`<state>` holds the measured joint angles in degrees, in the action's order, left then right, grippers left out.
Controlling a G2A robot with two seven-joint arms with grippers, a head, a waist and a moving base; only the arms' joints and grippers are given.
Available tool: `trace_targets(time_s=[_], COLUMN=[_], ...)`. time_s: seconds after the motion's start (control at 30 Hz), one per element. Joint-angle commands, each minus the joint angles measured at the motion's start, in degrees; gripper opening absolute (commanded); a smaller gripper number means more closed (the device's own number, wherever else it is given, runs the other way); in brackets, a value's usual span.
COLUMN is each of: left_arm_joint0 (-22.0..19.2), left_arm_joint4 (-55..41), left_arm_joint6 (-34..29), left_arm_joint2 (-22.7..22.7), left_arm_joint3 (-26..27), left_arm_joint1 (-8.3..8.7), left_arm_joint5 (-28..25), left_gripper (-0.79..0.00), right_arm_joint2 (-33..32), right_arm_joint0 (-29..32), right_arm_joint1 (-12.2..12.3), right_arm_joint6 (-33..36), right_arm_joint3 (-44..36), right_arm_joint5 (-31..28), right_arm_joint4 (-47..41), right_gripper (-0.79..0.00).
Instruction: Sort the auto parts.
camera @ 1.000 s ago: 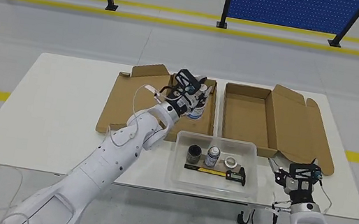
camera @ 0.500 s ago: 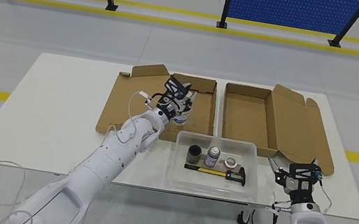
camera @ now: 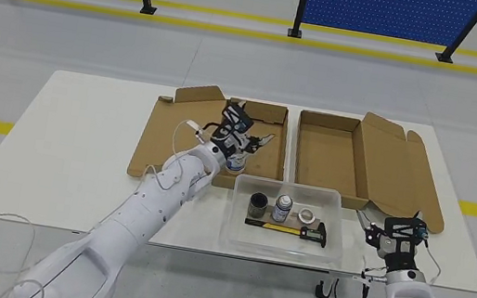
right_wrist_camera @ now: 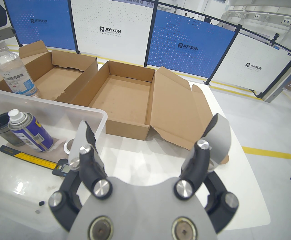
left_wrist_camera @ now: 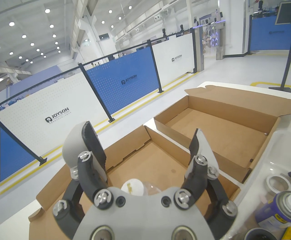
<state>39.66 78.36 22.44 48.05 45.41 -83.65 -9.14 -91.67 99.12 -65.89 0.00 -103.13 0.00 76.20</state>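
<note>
Your left jaws gape wide and empty just above the bottle (right_wrist_camera: 16, 75), which stands in the left box (camera: 173, 143); placing looks finished. Right jaws are open and empty too. Next, likely the can (right_wrist_camera: 29, 134) in the bin (right_wrist_camera: 68, 113): lift clear first.

Clear bottle (right_wrist_camera: 16, 75), white cap, blue-white label: upright in left cardboard box (camera: 170, 138), directly below left gripper (left_wrist_camera: 145, 138), jaws spread, not gripping it. Blue spray can (camera: 283, 209) and black cylinder (camera: 257, 203) upright, silver ring (camera: 306, 216) and yellow-scale caliper (camera: 287, 229) flat, all in clear bin (camera: 239, 234) between both grippers, near right gripper (right_wrist_camera: 150, 129).
</note>
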Motion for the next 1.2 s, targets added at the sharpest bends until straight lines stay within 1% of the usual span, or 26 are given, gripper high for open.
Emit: trace_targets(time_s=[0.0,0.03,0.1,0.17,0.23,0.3,0.4,0.5,0.63,0.77,0.97,1.17], left_arm_joint0=[1.12,1.91,3.77,5.77,8.42,11.41,15.82,19.12,21.58,22.10,20.31,17.72], left_arm_joint4=[1.28,1.65,0.23,-1.09,-0.06,-1.05,-2.17,-1.80,-0.86,0.65,1.09,0.25], left_arm_joint6=[-2.71,-4.50,-9.55,-13.02,-16.87,-20.91,-26.27,-29.77,-31.87,-32.26,-32.10,-31.25], left_arm_joint2=[1.04,1.52,2.79,4.59,5.62,6.83,7.65,7.25,5.38,2.97,0.17,-1.66], left_arm_joint3=[3.66,5.81,9.97,15.08,20.38,25.48,31.83,35.84,36.91,35.71,32.16,27.10], left_arm_joint1=[0.73,1.07,1.80,2.64,3.60,4.36,5.21,5.71,5.75,5.38,4.41,3.18], left_arm_joint5=[-0.80,-1.40,-5.97,-9.59,-13.29,-16.45,-20.05,-22.23,-22.43,-21.24,-19.26,-16.11], left_gripper=[0.000,0.000,0.000,0.000,0.000,0.000,0.000,0.000,0.000,0.000,0.000,0.000], right_arm_joint2=[0.00,0.00,0.00,0.00,0.00,0.00,0.00,0.00,0.00,0.00,0.00,0.00], right_arm_joint0=[0.00,0.00,0.00,0.00,0.00,0.00,0.00,0.00,0.00,0.00,0.00,0.00], right_arm_joint1=[0.00,0.00,0.00,0.00,0.00,0.00,0.00,0.00,0.00,0.00,0.00,0.00], right_arm_joint6=[0.00,0.00,0.00,0.00,0.00,0.00,0.00,0.00,0.00,0.00,0.00,0.00], right_arm_joint3=[0.00,0.00,0.00,0.00,0.00,0.00,0.00,0.00,0.00,0.00,0.00,0.00], right_arm_joint5=[0.00,0.00,0.00,0.00,0.00,0.00,0.00,0.00,0.00,0.00,0.00,0.00], right_arm_joint4=[0.00,0.00,0.00,0.00,0.00,0.00,0.00,0.00,0.00,0.00,0.00,0.00], right_gripper=[0.000,0.000,0.000,0.000,0.000,0.000,0.000,0.000,0.000,0.000,0.000,0.000])
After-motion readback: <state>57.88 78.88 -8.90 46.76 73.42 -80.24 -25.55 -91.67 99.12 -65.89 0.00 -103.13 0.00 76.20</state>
